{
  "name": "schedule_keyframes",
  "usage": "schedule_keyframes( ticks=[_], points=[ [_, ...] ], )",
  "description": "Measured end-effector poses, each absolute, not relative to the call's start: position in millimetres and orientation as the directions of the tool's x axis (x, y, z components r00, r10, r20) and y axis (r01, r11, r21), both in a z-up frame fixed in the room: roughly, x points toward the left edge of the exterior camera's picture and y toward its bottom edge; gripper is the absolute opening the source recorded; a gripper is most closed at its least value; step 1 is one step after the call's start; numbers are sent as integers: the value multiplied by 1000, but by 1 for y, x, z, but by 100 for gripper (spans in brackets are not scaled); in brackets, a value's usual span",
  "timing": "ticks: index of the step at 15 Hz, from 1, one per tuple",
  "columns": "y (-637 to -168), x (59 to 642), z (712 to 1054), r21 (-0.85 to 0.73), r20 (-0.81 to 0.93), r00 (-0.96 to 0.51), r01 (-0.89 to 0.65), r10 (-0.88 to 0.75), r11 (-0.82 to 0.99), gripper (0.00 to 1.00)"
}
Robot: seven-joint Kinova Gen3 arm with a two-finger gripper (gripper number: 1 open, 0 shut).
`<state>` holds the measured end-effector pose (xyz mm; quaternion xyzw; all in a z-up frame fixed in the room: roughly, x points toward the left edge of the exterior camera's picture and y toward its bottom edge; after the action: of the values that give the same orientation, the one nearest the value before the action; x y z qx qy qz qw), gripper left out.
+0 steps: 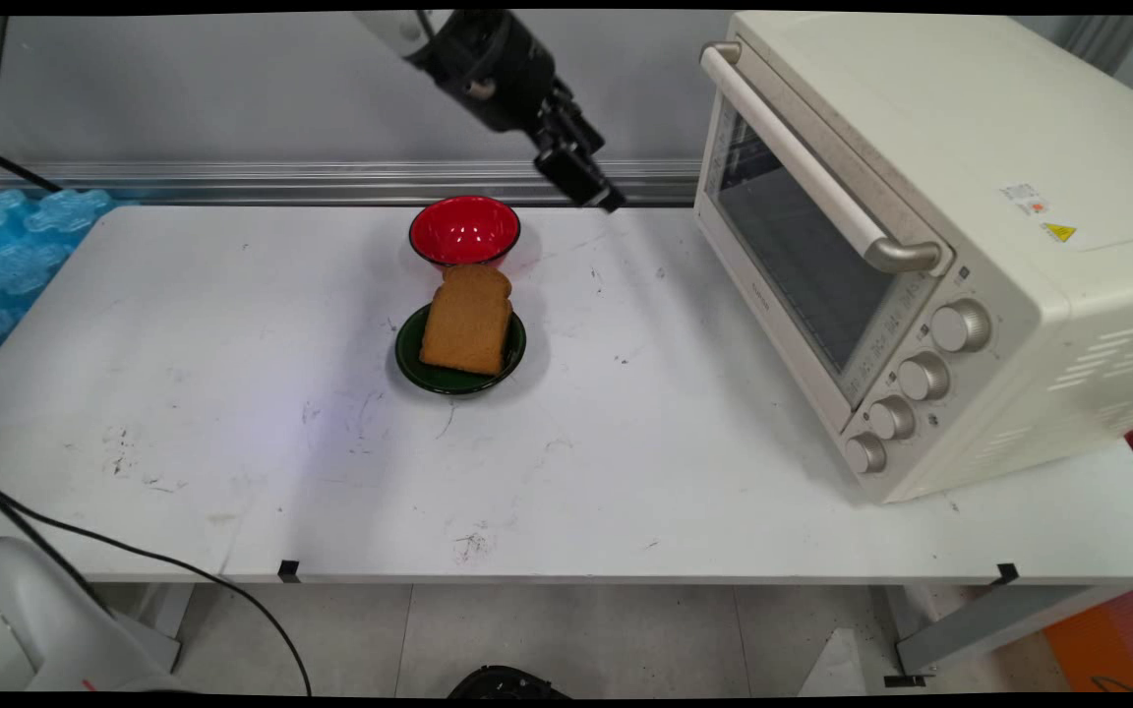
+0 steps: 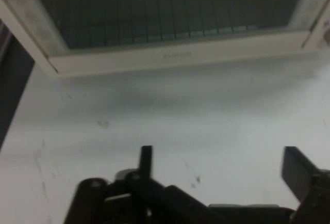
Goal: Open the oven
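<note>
One patch of blue bubble wrap point(image 1: 16, 256) sits off the far left end of the white table point(image 1: 232, 393).

Near the middle, toward the back edge, is a red bowl point(image 1: 464, 231), which looks empty. Just in front of it is a dark green bowl point(image 1: 409, 359). The two are close, but I cannot tell whether the rims touch.

A brown bread slice point(image 1: 466, 320) lies tilted across the green bowl. Its rounded top sticks out over the far rim toward the red bowl.
- Judged light, soft and crumbly, so a hard pinch would likely dent or tear it.
- The crust edges look firmest.
- The raised top end, which is clear of the bowl, is the most reachable place to hold.

To the right of the bowls and above them, the gripper point(image 1: 591, 192) hangs in the air over the table's back edge, between the red bowl and the oven. It touches nothing. In the hand view the gripper point(image 2: 221, 167) has its jaws apart with only bare tabletop between them. The camera faces the oven's glass door point(image 2: 170, 7).

At far right is a cream toaster oven point(image 1: 1019, 197), angled on the table.
- The door is closed.
- A bar handle point(image 1: 803, 167) runs along the top of the door.
- Four knobs point(image 1: 960, 324) run down its right side.
</note>
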<state>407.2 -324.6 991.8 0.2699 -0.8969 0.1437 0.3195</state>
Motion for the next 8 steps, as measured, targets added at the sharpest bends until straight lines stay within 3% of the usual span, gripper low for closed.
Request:
schedule_keyframes(
  ticks=[1, 8],
  points=[
    [-328, 404, 997, -84, 659, -644, -577, -389, 812, 0],
    [-351, 381, 1026, -73, 705, -608, -574, -365, 815, 0]
  ],
)
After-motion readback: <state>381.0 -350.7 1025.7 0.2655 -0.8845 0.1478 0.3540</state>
